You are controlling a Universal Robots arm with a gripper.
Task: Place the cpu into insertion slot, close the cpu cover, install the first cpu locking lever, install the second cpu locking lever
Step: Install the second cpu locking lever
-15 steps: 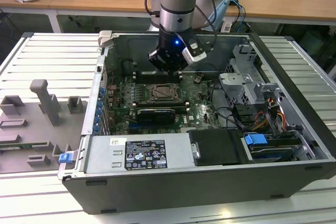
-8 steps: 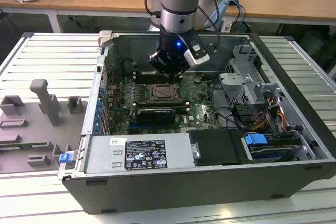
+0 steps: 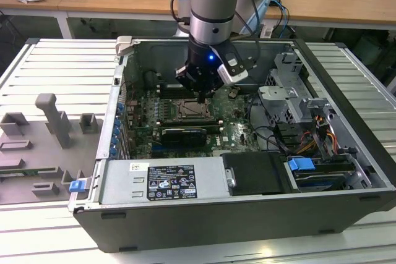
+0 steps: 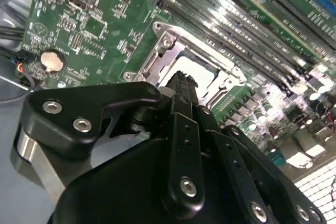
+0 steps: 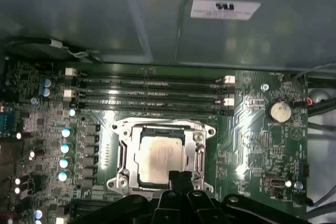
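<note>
One robot gripper (image 5: 181,178), fingers pressed together, hovers at the edge of the cpu (image 5: 160,157) seemingly seated in the insertion slot (image 5: 125,153); gentle, level pressing would suit.

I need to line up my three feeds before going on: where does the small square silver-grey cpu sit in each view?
Exterior view: the small square silver-grey cpu lies on the green motherboard, just below the black gripper.
First wrist view: the cpu lies inside the square metal-rimmed insertion slot, just beyond the fingertips.
Second wrist view: the cpu peeks out past the fingertips.
Shared landmark: the long narrow memory slots alongside the slot.
</note>
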